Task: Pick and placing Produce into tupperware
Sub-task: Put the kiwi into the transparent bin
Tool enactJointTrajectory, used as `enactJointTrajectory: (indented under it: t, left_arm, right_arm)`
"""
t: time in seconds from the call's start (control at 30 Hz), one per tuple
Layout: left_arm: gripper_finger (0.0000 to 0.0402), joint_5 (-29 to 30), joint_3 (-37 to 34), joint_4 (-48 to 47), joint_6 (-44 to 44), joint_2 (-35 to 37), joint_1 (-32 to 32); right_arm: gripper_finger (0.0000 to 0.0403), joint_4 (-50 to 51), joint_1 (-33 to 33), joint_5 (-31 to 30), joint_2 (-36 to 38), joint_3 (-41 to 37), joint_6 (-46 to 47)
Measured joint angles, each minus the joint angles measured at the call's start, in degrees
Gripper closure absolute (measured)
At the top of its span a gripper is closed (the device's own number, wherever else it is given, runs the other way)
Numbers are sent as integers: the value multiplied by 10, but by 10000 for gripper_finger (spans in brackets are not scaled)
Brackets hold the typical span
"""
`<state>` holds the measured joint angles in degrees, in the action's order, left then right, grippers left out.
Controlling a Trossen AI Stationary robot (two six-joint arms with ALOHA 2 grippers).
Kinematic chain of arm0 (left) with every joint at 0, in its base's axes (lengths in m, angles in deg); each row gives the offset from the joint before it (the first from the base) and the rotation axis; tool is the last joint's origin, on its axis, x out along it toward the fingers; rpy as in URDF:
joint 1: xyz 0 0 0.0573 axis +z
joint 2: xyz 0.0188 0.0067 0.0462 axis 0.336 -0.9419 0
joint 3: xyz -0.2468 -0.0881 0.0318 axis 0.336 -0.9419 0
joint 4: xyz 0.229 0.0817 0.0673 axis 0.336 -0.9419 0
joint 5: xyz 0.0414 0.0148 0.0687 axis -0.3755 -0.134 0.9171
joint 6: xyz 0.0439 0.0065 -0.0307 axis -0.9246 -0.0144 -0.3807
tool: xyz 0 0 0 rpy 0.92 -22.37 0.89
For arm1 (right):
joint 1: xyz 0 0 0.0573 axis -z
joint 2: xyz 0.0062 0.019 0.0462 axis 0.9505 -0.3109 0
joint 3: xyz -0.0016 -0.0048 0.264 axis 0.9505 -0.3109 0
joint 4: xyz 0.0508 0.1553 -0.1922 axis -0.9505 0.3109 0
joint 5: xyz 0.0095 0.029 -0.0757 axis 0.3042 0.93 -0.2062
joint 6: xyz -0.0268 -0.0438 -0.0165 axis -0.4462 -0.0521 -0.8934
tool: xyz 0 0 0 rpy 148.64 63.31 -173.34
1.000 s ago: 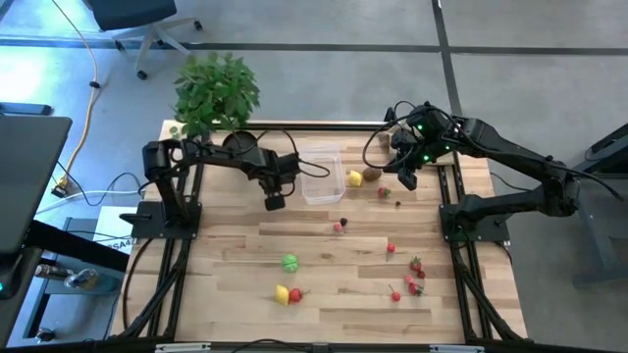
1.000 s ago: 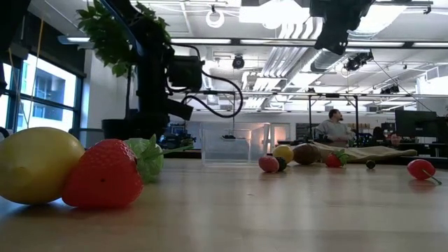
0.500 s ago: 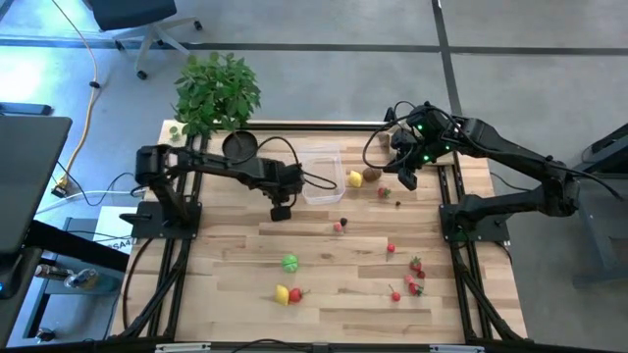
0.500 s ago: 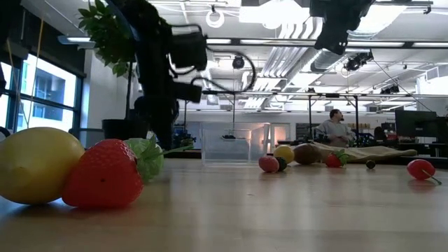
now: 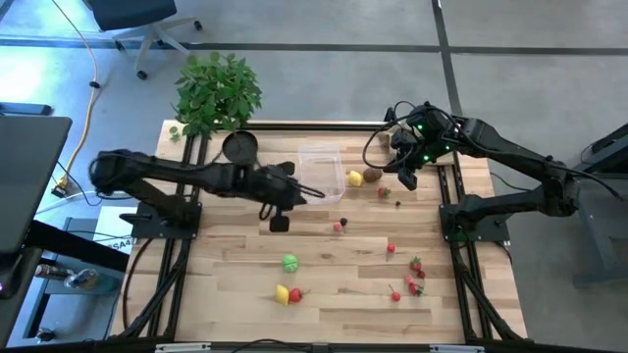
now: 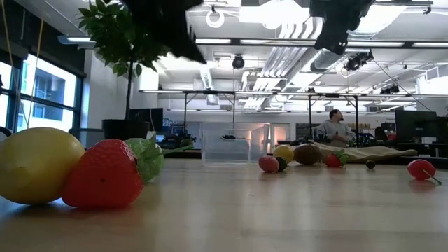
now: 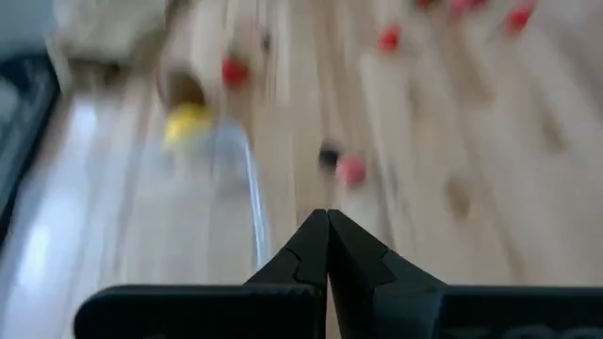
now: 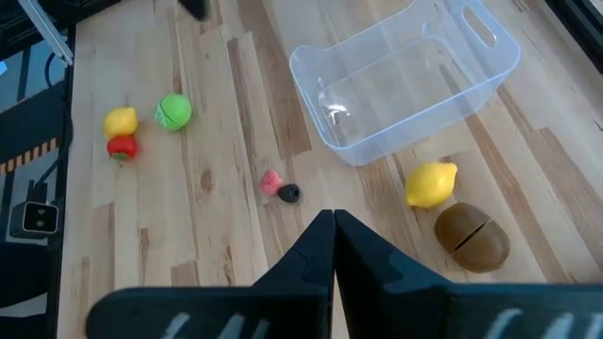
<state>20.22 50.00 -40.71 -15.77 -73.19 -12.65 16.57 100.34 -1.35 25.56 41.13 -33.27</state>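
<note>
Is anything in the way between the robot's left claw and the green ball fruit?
Nothing visible is. The left gripper, shut, hangs above bare table, and the green fruit sits alone nearer the front edge. The closest other things, a lemon and strawberry, lie beyond it.

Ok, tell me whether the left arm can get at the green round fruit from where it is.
Probably yes: the left gripper, shut and empty, hangs over bare table just short of the green round fruit, with nothing between them.
</note>
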Motion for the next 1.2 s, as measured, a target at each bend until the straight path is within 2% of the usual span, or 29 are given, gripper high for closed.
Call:
enactJointTrajectory:
  t: [0.17, 0.37, 0.63, 0.93, 1.07, 1.2]
  left_arm:
    - [401, -53, -78, 145, -9, 79, 2]
    - [401, -27, -162, 182, -15, 204, 14]
    - [401, 19, -190, 116, -29, 333, 13]
    - [402, 80, -190, 16, -20, 393, 13]
    - [402, 76, -190, -18, -4, 412, 19]
    - [402, 29, -190, -43, 6, 436, 61]
  right_arm:
    - [402, 6, 0, 3, 0, 0, 4]
    - [402, 13, 0, 4, 0, 0, 3]
    - [402, -1, 0, 4, 0, 0, 0]
    - [402, -6, 0, 4, 0, 0, 2]
    - [402, -8, 0, 4, 0, 0, 2]
    - [402, -11, 0, 4, 0, 0, 2]
